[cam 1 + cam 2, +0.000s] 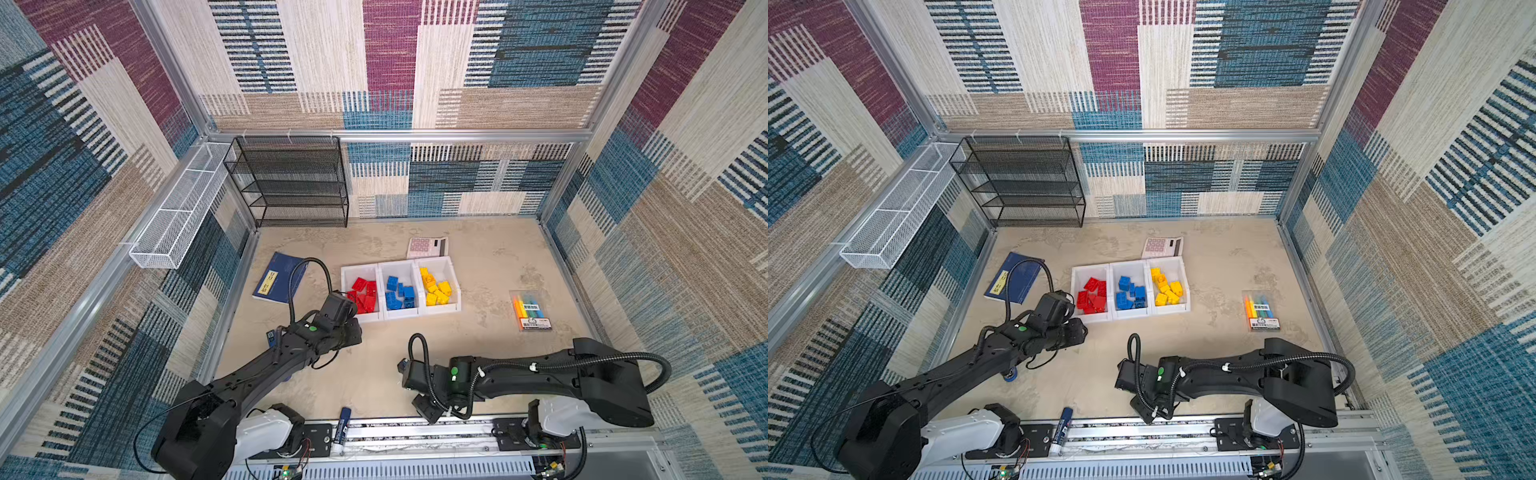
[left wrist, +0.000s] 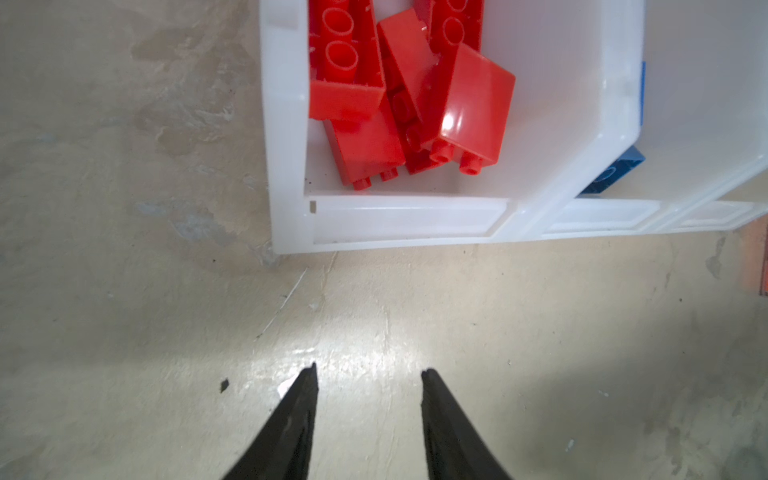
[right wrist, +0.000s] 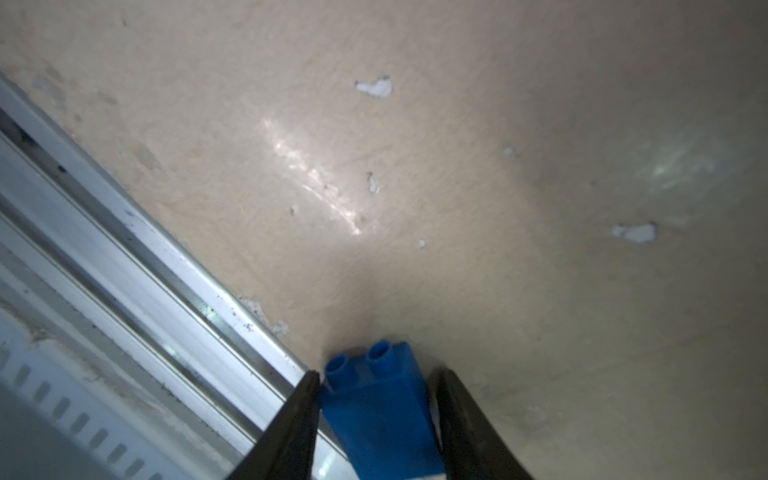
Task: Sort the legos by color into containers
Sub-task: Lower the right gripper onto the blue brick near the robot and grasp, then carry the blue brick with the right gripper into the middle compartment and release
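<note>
Three joined white containers stand mid-table in both top views. They hold red legos, blue legos and yellow legos, one colour to each. My left gripper hangs open and empty over bare table just in front of the red container; in a top view the left gripper sits at that bin's near corner. My right gripper is low by the front rail, closing on a blue lego with its studs pointing away. In a top view the right gripper hides that brick.
A pink calculator lies behind the bins and a blue book to their left. A marker pack lies at right. A glue stick rests on the front metal rail. Black rack and white wire basket stand at the back left.
</note>
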